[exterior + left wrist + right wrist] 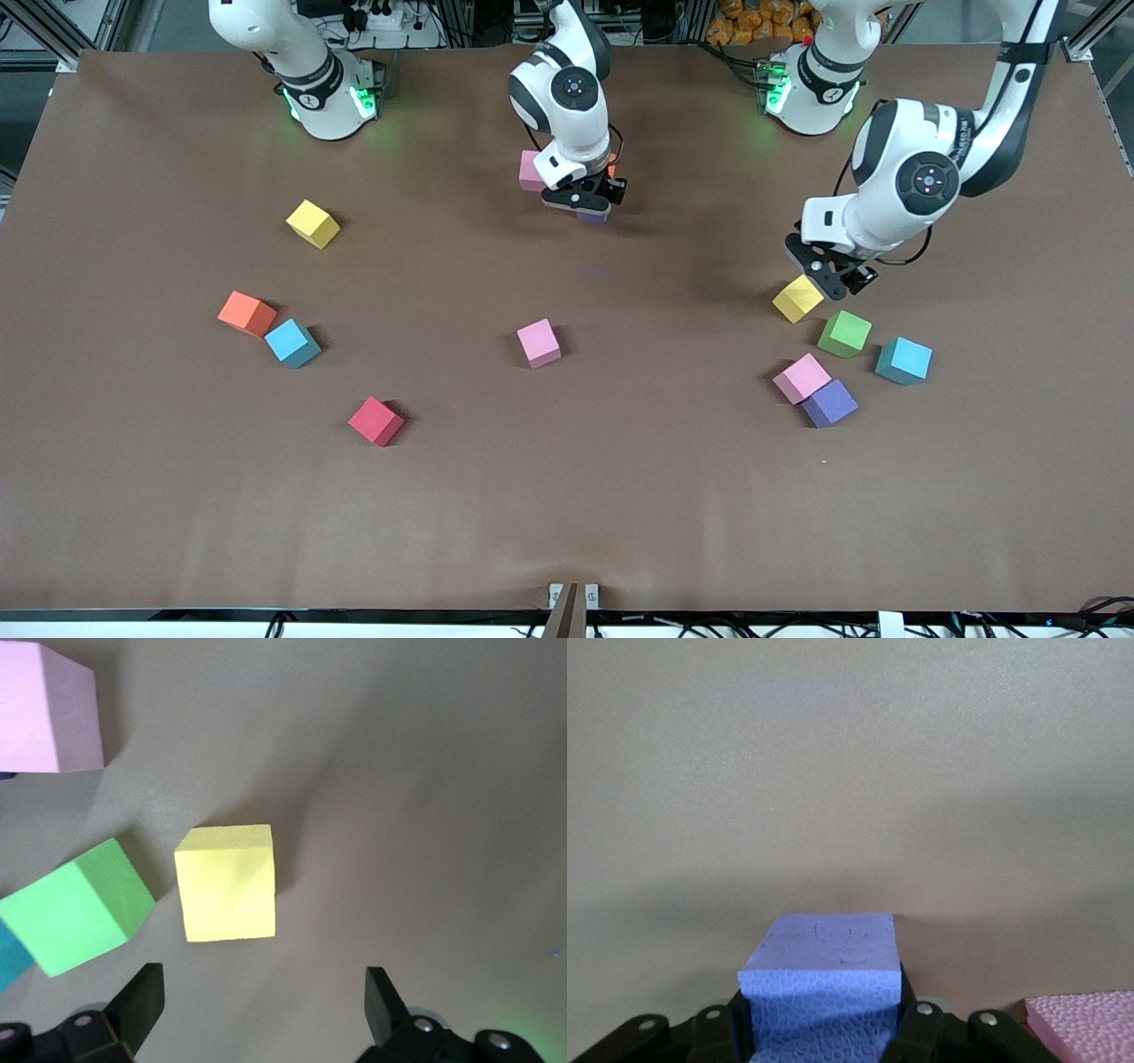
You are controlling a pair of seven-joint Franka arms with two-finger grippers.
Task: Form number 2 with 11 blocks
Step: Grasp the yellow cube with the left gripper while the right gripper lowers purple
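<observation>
My right gripper (586, 202) is shut on a purple block (824, 979), low over the table by the robots' bases. A pink block (531, 170) lies right beside it (1085, 1023). My left gripper (828, 276) hangs open just above a yellow block (797, 299), which lies ahead of the fingers (146, 992) and not between them (226, 883). Next to that yellow block sit green (844, 334), teal (904, 361), pink (802, 378) and purple (829, 403) blocks. No number 2 shows; the blocks lie scattered.
Toward the right arm's end lie yellow (313, 223), orange (246, 314), teal (292, 343) and red (376, 421) blocks. A pink block (539, 343) sits mid-table. A small fixture (571, 595) stands at the table's nearest edge.
</observation>
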